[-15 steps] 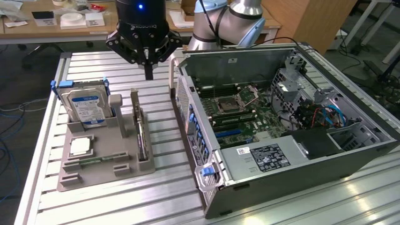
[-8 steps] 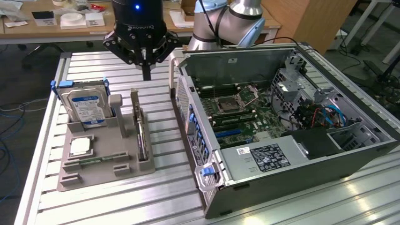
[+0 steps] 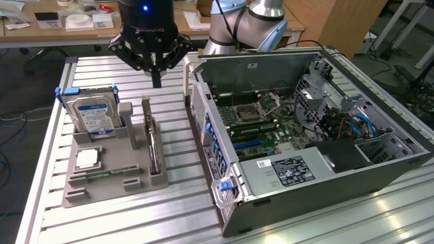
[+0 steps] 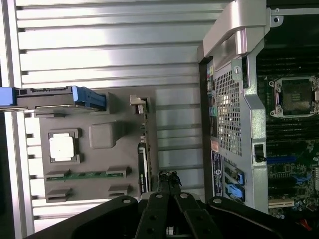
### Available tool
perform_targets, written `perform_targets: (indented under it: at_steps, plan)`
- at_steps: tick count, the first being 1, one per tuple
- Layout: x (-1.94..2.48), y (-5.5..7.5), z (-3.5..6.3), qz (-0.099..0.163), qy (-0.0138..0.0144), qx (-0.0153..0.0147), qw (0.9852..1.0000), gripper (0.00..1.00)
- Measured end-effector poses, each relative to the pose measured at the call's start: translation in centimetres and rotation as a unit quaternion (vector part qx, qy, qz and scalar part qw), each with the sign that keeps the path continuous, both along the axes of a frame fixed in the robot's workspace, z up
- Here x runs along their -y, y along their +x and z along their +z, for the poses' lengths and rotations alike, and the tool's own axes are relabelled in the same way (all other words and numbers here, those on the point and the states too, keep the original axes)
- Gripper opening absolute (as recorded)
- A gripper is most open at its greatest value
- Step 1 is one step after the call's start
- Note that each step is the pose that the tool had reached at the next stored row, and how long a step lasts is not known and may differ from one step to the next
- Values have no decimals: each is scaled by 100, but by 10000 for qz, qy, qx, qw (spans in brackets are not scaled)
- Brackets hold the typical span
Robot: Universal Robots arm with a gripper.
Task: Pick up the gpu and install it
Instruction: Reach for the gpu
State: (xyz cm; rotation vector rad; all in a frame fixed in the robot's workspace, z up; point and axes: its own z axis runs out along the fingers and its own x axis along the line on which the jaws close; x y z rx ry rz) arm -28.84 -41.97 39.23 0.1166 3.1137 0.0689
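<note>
The gpu point(image 3: 151, 138) is a thin dark card standing on edge in a slot of the grey holder tray point(image 3: 115, 180), with a silver bracket at its far end. The wrist view catches it edge-on, gpu point(image 4: 143, 149). My gripper point(image 3: 156, 81) hangs above the table just beyond the card's far end, fingers shut together with nothing between them. Seen from the wrist, the gripper point(image 4: 169, 180) has its tips close beside one end of the card, apart from it.
The tray also carries an upright hard drive point(image 3: 95, 114) with blue rails, a square silver processor chip point(image 3: 87, 158) and a memory stick point(image 4: 84, 174). An open computer case point(image 3: 379, 168) with its motherboard point(image 3: 261, 124) lies at the exterior view's right. Benches stand behind.
</note>
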Motion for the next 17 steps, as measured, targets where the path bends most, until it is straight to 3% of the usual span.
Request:
perform_targets:
  at_steps: [17]
  plan:
    - [32, -120, -2, 0, 0, 0, 10000, 11]
